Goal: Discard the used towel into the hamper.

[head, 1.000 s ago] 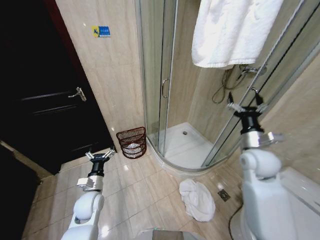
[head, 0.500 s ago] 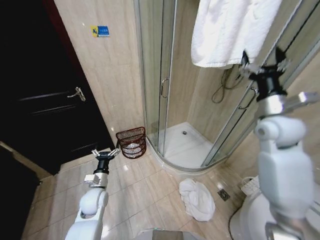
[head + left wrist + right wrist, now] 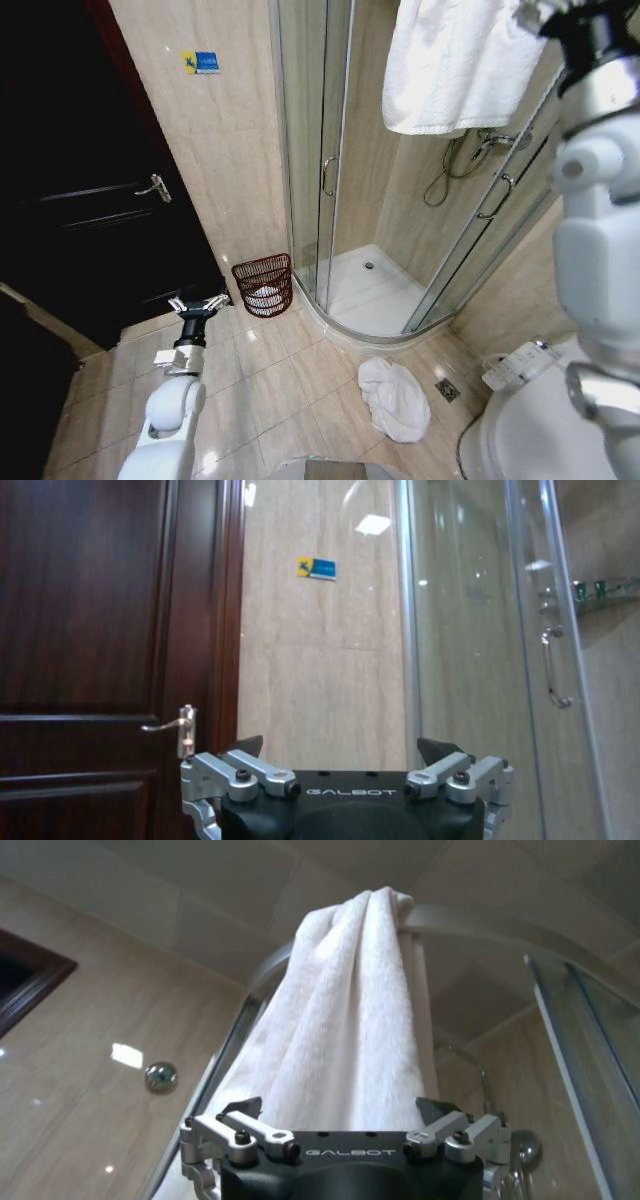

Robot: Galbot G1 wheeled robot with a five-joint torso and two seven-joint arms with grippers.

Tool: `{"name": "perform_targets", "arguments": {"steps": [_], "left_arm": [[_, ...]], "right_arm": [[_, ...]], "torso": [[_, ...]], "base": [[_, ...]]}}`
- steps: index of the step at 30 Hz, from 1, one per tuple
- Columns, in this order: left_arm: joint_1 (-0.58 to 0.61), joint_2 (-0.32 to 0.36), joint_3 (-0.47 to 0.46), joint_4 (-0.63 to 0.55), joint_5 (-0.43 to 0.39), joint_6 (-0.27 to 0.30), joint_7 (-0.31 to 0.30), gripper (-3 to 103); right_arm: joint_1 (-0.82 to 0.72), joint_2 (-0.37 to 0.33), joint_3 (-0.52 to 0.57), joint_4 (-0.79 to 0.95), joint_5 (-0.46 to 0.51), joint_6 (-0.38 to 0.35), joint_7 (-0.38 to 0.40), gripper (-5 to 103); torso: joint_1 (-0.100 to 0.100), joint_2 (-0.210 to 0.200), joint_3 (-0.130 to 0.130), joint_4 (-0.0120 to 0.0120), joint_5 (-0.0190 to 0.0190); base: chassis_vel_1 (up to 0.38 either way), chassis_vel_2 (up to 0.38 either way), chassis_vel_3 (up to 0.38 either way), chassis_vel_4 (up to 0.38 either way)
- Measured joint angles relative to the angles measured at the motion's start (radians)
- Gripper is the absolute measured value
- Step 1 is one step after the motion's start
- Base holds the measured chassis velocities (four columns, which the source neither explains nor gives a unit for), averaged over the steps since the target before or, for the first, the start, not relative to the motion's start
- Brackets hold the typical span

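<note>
Tiles (image 3: 270, 390) carry a crumpled towel (image 3: 395, 398) and the hamper (image 3: 263, 284) by the shower (image 3: 345, 200) — left gripper (image 3: 199, 305) spread, right gripper (image 3: 340, 1111) spread before a hanging towel (image 3: 335, 1027).

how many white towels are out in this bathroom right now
2. One white towel hangs over the top rail of the shower enclosure, with the right gripper open just in front of it. The other lies crumpled on the floor tiles outside the shower. The hamper also holds something white, unclear what.

Your left gripper (image 3: 340, 756) sits at six o'clock, fingers spread — dark door (image 3: 100, 652) at nine, blue sticker (image 3: 316, 568) near twelve, glass shower door (image 3: 500, 652) at three.
</note>
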Motion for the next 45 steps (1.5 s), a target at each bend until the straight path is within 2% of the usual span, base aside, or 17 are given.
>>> {"name": "perform_targets", "arguments": {"steps": [1,4,9,22,23,25,29,31,33,34,37,40,43,44,45], "left_arm": [[0.000,0.000,0.000,0.000,0.000,0.000,0.000,100],[0.003,0.002,-0.010,0.012,-0.009,-0.018,0.000,100],[-0.002,0.007,-0.010,0.029,-0.012,-0.035,0.000,100],[-0.010,0.021,-0.029,0.051,-0.027,-0.061,0.000,100],[-0.009,0.023,-0.032,0.054,-0.029,-0.067,0.000,100],[-0.010,0.025,-0.035,0.058,-0.030,-0.071,0.000,100],[-0.013,0.026,-0.040,0.059,-0.032,-0.075,0.000,100],[-0.014,0.026,-0.040,0.059,-0.032,-0.078,-0.001,100],[-0.013,0.026,-0.040,0.059,-0.033,-0.084,-0.002,100],[-0.013,0.026,-0.040,0.059,-0.033,-0.084,-0.002,100],[-0.015,0.028,-0.042,0.059,-0.033,-0.088,-0.002,100],[-0.016,0.028,-0.043,0.059,-0.033,-0.090,-0.002,100],[-0.013,0.030,-0.040,0.059,-0.032,-0.098,-0.003,100],[-0.013,0.030,-0.040,0.059,-0.032,-0.098,-0.003,100],[-0.012,0.030,-0.038,0.059,-0.032,-0.099,-0.003,100]], "right_arm": [[0.000,0.000,0.000,0.000,0.000,0.000,0.000,100],[0.121,0.045,-0.076,-0.071,0.012,-0.021,0.066,100],[0.191,0.079,-0.133,-0.119,0.013,-0.047,0.109,100],[0.286,0.151,-0.217,-0.258,0.004,-0.065,0.167,100],[0.288,0.154,-0.219,-0.265,0.004,-0.065,0.170,102],[0.289,0.158,-0.220,-0.272,0.004,-0.065,0.171,99],[0.298,0.166,-0.229,-0.303,0.006,-0.041,0.166,79],[0.299,0.166,-0.229,-0.307,0.006,-0.037,0.165,79],[0.299,0.165,-0.229,-0.308,0.007,-0.035,0.165,68],[0.299,0.165,-0.229,-0.308,0.007,-0.035,0.165,68],[0.298,0.163,-0.227,-0.308,0.008,-0.035,0.164,51],[0.297,0.163,-0.225,-0.308,0.009,-0.035,0.162,46],[0.290,0.168,-0.223,-0.317,0.008,-0.032,0.157,30],[0.290,0.168,-0.223,-0.317,0.008,-0.032,0.157,30],[0.288,0.169,-0.223,-0.321,0.008,-0.031,0.157,24]], "torso": [[0.000,0.000,0.000,0.0000,0.0000],[0.000,0.000,0.000,-0.0001,-0.0001],[0.000,0.000,0.000,-0.0001,-0.0002],[0.000,0.000,0.000,0.0000,0.0000],[0.000,-0.001,0.000,-0.0001,0.0000],[0.000,0.000,0.000,-0.0002,0.0001],[0.000,-0.001,0.000,-0.0002,0.0001],[0.000,-0.001,0.000,-0.0002,0.0001],[0.000,-0.001,0.000,-0.0002,0.0001],[0.000,-0.001,0.000,-0.0002,0.0001],[0.000,-0.001,0.000,-0.0003,0.0001],[0.000,-0.001,0.000,-0.0003,0.0001],[0.000,-0.001,0.000,-0.0002,0.0001],[0.000,-0.001,0.000,-0.0002,0.0001],[0.000,-0.001,0.000,-0.0001,0.0000]], "base": [[0.000,0.000,0.000,0.000],[0.000,0.000,0.000,0.000],[0.000,0.000,0.000,0.000],[0.000,0.000,0.000,0.000],[0.000,0.000,0.000,0.000],[0.000,0.000,0.000,0.000],[0.000,0.000,0.000,0.000],[0.000,0.000,0.000,0.000],[0.000,0.000,0.000,0.000],[0.000,0.000,0.000,0.000],[0.000,0.000,0.000,0.000],[0.000,0.000,0.000,0.000],[0.000,0.000,0.000,0.000],[0.000,0.000,0.000,0.000],[0.000,0.000,0.000,0.000]]}}
